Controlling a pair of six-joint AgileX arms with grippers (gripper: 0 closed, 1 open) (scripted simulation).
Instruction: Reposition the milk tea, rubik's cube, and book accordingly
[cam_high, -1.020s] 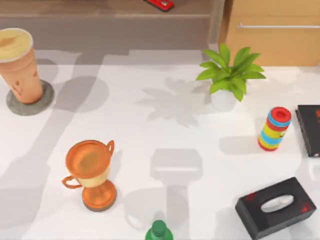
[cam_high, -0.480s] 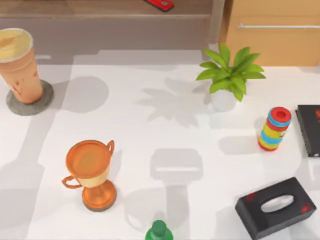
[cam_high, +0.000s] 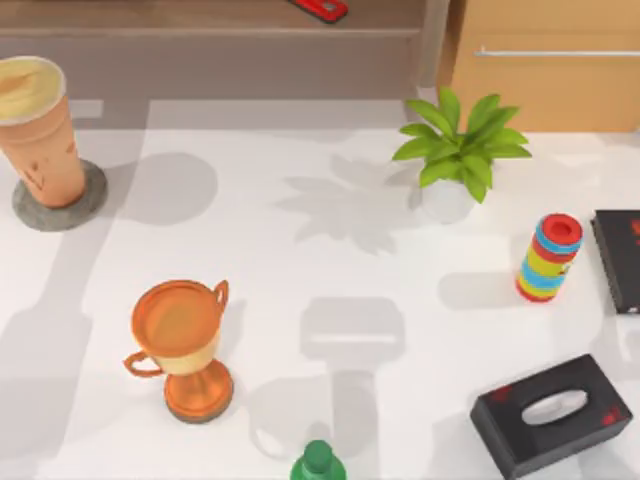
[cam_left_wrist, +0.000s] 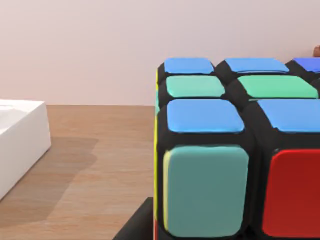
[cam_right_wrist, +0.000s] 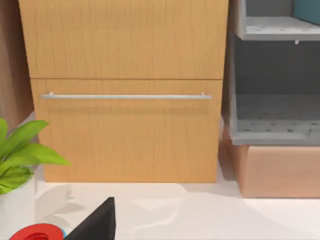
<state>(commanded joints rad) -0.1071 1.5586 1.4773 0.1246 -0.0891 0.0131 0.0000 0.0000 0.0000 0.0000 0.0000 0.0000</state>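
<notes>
The milk tea (cam_high: 38, 130) stands on a grey coaster (cam_high: 60, 200) at the worktop's ten o'clock; the rubik's cube (cam_left_wrist: 240, 150) looms close in the left wrist view; jaws' state: cannot tell

Honestly the only things shifting on the table (cam_high: 330, 250) are the arm shadows: the wide grey band running down its left side has slid further left and pulled back toward the corner (both seconds show it creeping that way). Objects sit exactly as before.
</notes>
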